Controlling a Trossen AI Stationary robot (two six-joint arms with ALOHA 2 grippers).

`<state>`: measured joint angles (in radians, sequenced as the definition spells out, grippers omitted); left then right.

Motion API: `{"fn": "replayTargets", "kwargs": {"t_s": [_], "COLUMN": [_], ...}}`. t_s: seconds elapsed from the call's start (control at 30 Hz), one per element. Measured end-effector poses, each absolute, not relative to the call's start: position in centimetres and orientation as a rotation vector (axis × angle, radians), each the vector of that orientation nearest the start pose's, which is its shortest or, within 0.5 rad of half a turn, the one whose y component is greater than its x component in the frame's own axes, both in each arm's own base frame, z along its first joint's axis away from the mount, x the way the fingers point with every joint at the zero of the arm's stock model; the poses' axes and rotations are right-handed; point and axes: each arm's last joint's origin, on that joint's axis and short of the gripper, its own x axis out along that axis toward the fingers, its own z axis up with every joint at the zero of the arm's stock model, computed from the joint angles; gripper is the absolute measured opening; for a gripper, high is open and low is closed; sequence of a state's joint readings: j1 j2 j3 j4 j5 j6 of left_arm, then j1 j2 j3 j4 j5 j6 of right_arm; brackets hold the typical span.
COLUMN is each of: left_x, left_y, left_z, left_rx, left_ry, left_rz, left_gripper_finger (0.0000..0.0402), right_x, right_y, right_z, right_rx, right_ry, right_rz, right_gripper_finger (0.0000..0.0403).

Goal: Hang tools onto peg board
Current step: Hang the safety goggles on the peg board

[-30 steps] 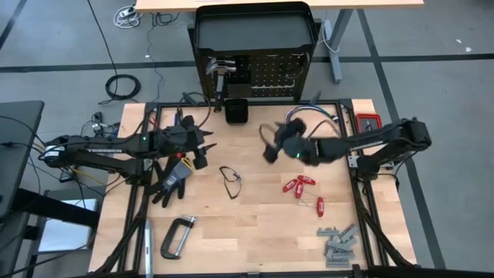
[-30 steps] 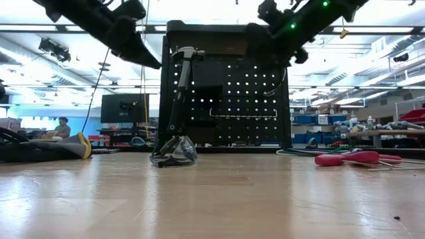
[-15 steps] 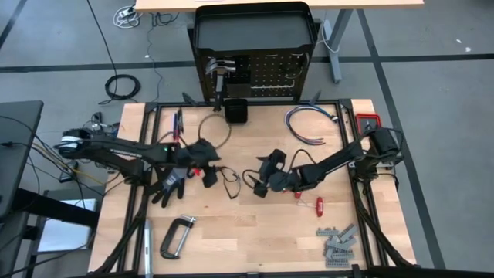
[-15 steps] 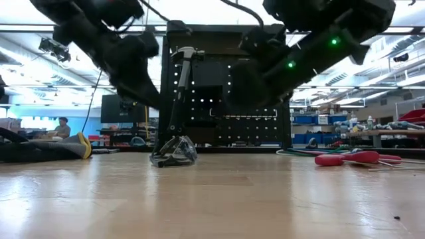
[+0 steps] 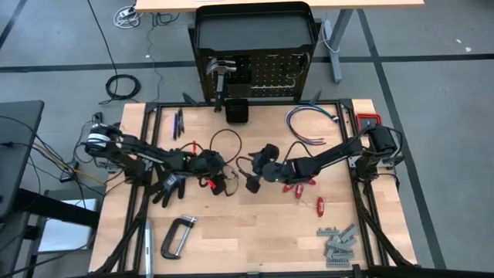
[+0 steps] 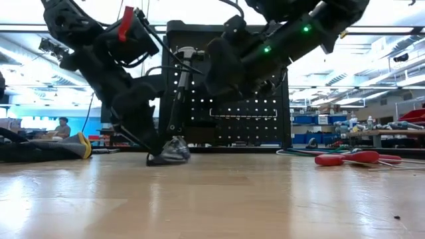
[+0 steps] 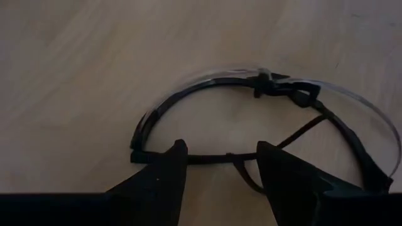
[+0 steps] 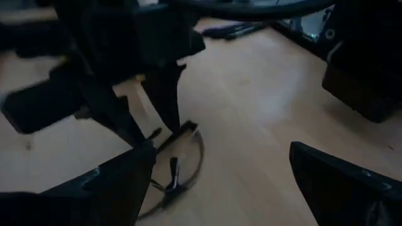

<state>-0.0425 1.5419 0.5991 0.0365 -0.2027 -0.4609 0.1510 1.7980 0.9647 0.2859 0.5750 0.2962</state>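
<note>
Your peg board (image 5: 266, 76) stands at the table's far edge, hammer (image 5: 219, 71) hanging on it. Your left gripper (image 7: 220, 164) sits spread over the glasses (image 7: 264, 119) lying mid-table. Your right gripper (image 8: 217, 182), also spread, hovers just beside them.

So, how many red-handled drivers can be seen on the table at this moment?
4 red-handled drivers show. Three lie close together beside the right arm, the second at; one lies apart, toward the grey metal pieces. The arm may hide another.
</note>
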Motion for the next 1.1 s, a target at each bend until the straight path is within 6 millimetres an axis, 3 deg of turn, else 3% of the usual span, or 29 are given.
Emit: {"fn": "replayTargets", "kwargs": {"t_s": [0.2, 0.43, 0.63, 0.87, 0.97, 1.1], "left_x": [27.9, 29.0, 29.6, 30.0, 29.6, 29.1], "left_y": [-1.3, -2.4, -2.6, -3.1, -3.5, -5.0], "left_z": [11.9, 11.7, 12.4, 14.5, 15.1, 15.7], "left_rx": [-0.319, -0.331, -0.307, -0.323, -0.314, -0.291], "left_ry": [0.759, 0.670, 0.642, 0.612, 0.655, 0.653], "left_rz": [0.319, 0.238, 0.218, 0.082, 0.081, 0.082], "left_gripper_finger": [0.0197, 0.0197, 0.0197, 0.0197, 0.0197, 0.0197], "right_x": [37.8, 36.6, 35.6, 35.4, 35.3, 35.1], "right_y": [5.3, 6.9, 8.6, 10.7, 11.2, 11.2], "right_z": [17.7, 18.6, 18.6, 17.6, 17.3, 16.9], "right_rx": [0.043, -0.054, -0.081, -0.310, -0.300, -0.236], "right_ry": [0.550, 0.725, 0.744, 0.783, 0.803, 0.833], "right_rz": [-0.448, -0.401, -0.346, -0.142, -0.069, -0.109], "right_gripper_finger": [0.0374, 0.0374, 0.0374, 0.0374, 0.0373, 0.0373]}}
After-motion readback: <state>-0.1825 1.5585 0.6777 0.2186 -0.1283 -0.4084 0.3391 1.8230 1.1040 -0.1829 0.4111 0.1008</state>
